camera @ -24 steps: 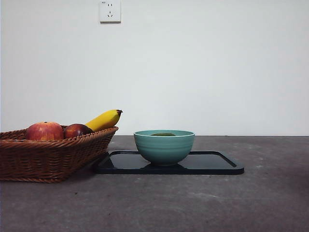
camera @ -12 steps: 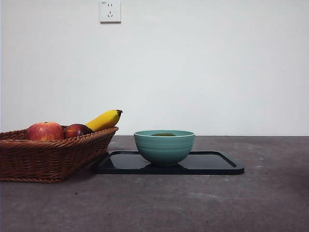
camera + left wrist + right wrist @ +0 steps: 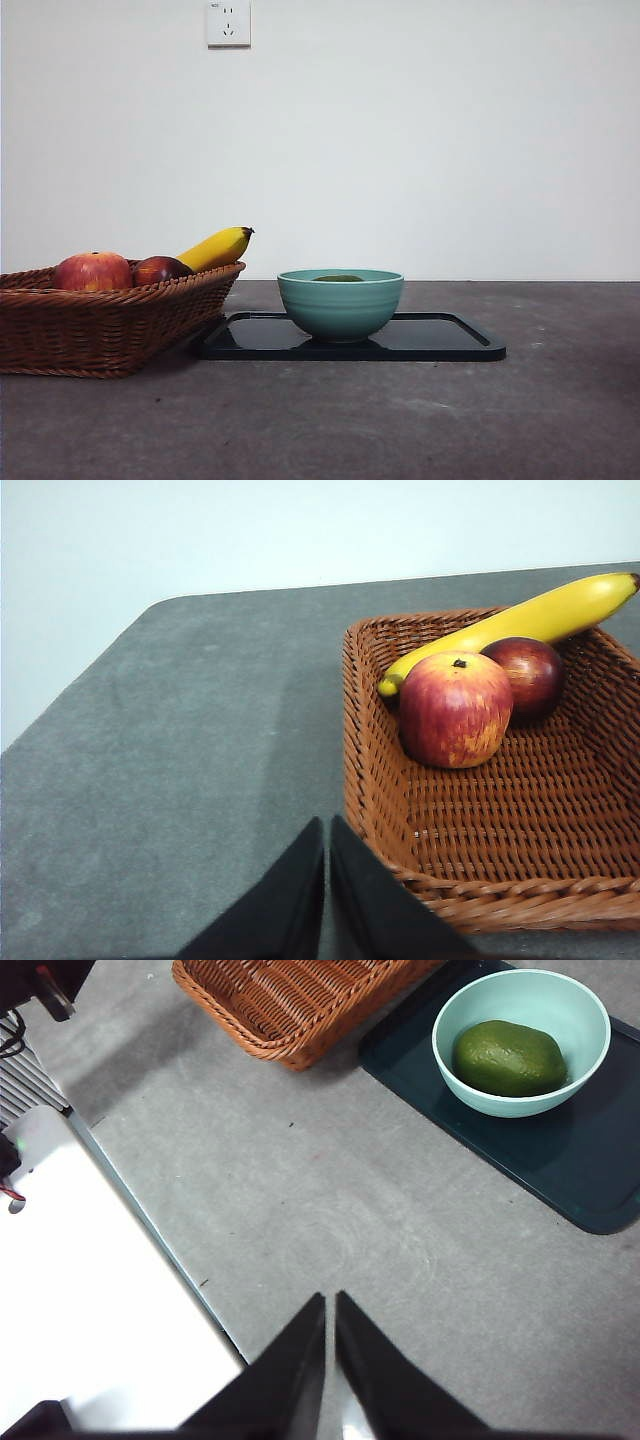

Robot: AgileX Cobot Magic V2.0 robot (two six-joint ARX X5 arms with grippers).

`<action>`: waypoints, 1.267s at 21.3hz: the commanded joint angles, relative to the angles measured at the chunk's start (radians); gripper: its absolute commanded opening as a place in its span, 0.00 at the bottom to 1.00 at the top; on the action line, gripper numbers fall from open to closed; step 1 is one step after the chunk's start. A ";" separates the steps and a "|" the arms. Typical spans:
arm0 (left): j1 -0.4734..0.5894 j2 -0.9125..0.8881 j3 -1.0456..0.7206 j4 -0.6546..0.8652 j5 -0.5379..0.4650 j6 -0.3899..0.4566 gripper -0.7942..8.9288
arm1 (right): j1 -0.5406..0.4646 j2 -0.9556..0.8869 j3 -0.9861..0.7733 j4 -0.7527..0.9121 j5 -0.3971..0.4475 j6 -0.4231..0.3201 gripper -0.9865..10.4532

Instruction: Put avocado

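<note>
The dark green avocado (image 3: 509,1058) lies inside the teal bowl (image 3: 590,1020), which stands on a dark tray (image 3: 560,1160). In the front view only the avocado's top (image 3: 338,278) shows above the bowl's rim (image 3: 340,305). My right gripper (image 3: 330,1305) is shut and empty, high above the bare table, well away from the bowl. My left gripper (image 3: 327,830) is shut and empty, beside the wicker basket's near corner (image 3: 400,860). Neither gripper shows in the front view.
The wicker basket (image 3: 100,325) at the left holds two red apples (image 3: 455,708) (image 3: 524,672) and a yellow banana (image 3: 520,620). The dark tray (image 3: 440,340) lies right of it. A white surface (image 3: 90,1290) borders the table's edge.
</note>
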 commanded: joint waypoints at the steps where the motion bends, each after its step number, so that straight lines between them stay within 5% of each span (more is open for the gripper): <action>1: 0.003 -0.002 -0.021 -0.008 -0.003 -0.002 0.09 | 0.008 0.007 0.008 0.010 -0.001 0.007 0.09; 8: 0.003 -0.002 -0.021 -0.008 -0.003 -0.002 0.09 | 0.008 0.006 0.008 0.009 -0.001 0.007 0.09; 9: 0.003 -0.002 -0.021 -0.008 -0.003 -0.002 0.09 | -0.006 -0.006 0.008 0.013 0.014 -0.036 0.09; 14: 0.003 -0.002 -0.021 -0.008 -0.003 -0.002 0.09 | -0.230 -0.158 -0.072 0.269 0.016 -0.061 0.09; 19: 0.003 -0.002 -0.021 -0.008 -0.003 -0.002 0.09 | -0.478 -0.394 -0.366 0.583 0.042 -0.061 0.09; 27: 0.003 -0.002 -0.021 -0.008 -0.003 -0.002 0.09 | -0.594 -0.646 -0.721 0.850 0.124 -0.041 0.09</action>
